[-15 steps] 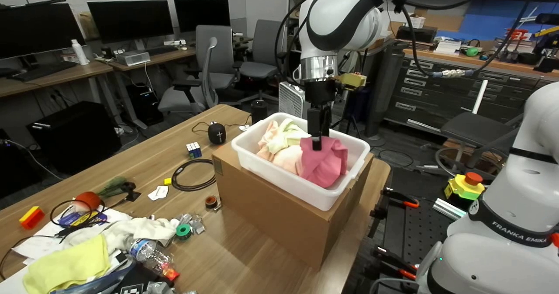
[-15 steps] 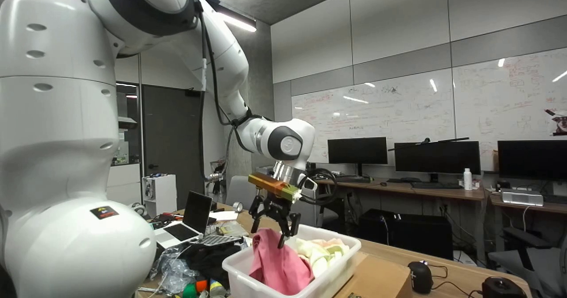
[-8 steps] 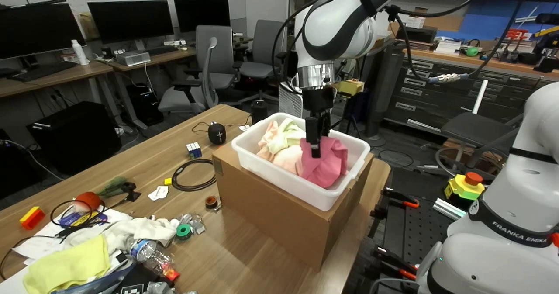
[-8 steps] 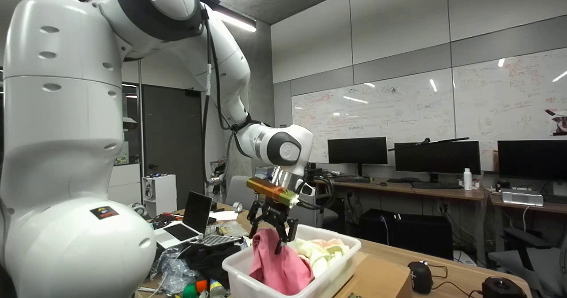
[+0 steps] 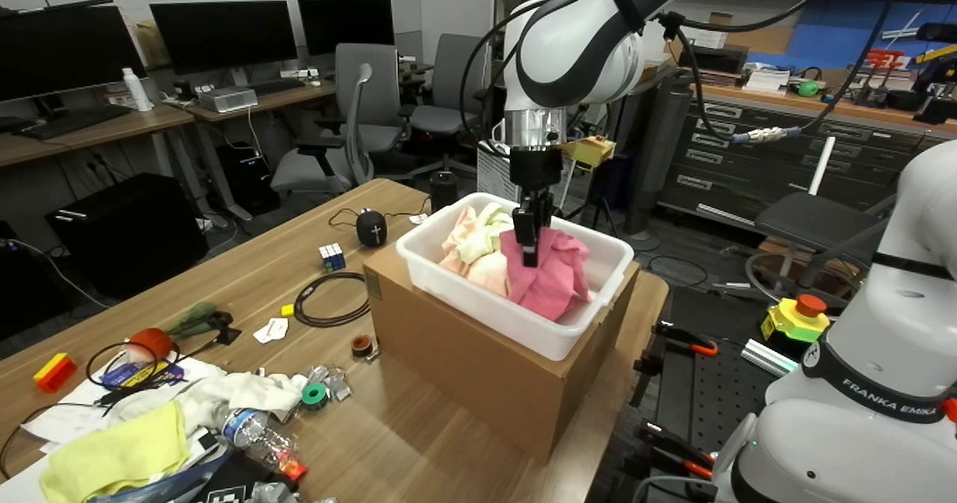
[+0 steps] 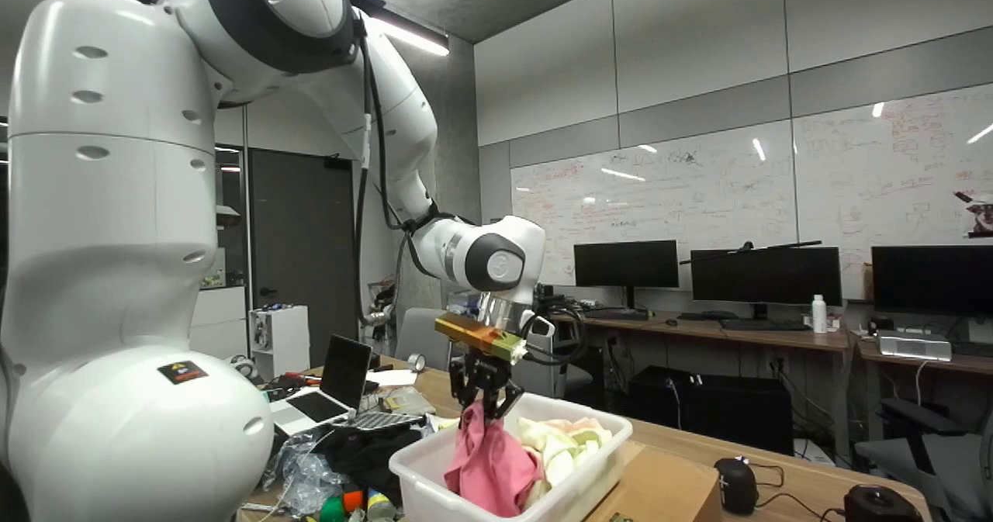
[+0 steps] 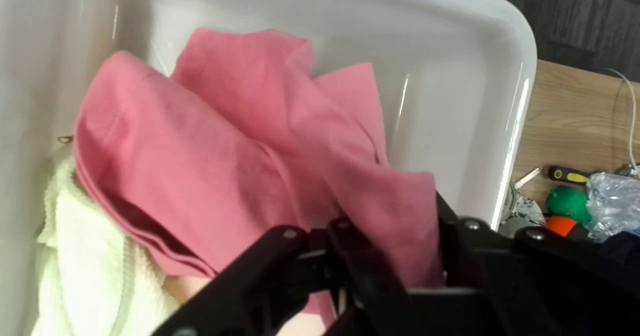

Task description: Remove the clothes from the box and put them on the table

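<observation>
Black two-jawed claw [image 6: 481,412]: jaws, spread wide moments earlier, now drawn together. Magenta-pink soft fabric garment [image 6: 494,471]: top, loose between them before, now pinched into peak; rest pulled into tighter folds directly beneath claw.

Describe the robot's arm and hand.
The arm is glossy white and rounded, with dark grey trim and black cables strapped to it. A black base band reads FRANKA EMIKA. The hand is black, angular and jointed, with a silver collar above.

In the wrist view, the crumpled fabric garment [image 7: 225,156] is plain magenta-pink; at its eight o'clock, fuzzy cloth [image 7: 85,261] shows pale yellow-green. The rectangular plastic tub [image 7: 450,126] is white, the wooden table [image 7: 565,121] grained light-brown.
</observation>
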Robot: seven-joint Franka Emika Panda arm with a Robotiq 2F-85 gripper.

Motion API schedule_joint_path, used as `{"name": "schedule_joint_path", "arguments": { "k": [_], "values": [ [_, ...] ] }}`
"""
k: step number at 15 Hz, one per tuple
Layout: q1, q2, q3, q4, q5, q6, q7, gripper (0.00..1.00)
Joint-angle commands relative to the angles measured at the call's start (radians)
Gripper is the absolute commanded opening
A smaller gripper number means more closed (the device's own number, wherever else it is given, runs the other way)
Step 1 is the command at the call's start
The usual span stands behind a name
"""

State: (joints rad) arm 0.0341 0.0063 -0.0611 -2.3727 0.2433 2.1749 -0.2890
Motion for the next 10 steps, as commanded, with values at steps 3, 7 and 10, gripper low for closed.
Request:
{"name": "schedule_joint_path", "arguments": {
  "k": [3, 7, 10],
  "values": [
    [-0.015, -0.025, 0.023, -0.032, 0.023, 0.127, -0.009, 0.07],
    [-0.013, -0.051, 0.029, -0.067, 0.024, 0.237, -0.008, 0.12],
    [-0.009, -0.088, 0.033, -0.108, 0.008, 0.359, 0.001, 0.11]
  ]
}}
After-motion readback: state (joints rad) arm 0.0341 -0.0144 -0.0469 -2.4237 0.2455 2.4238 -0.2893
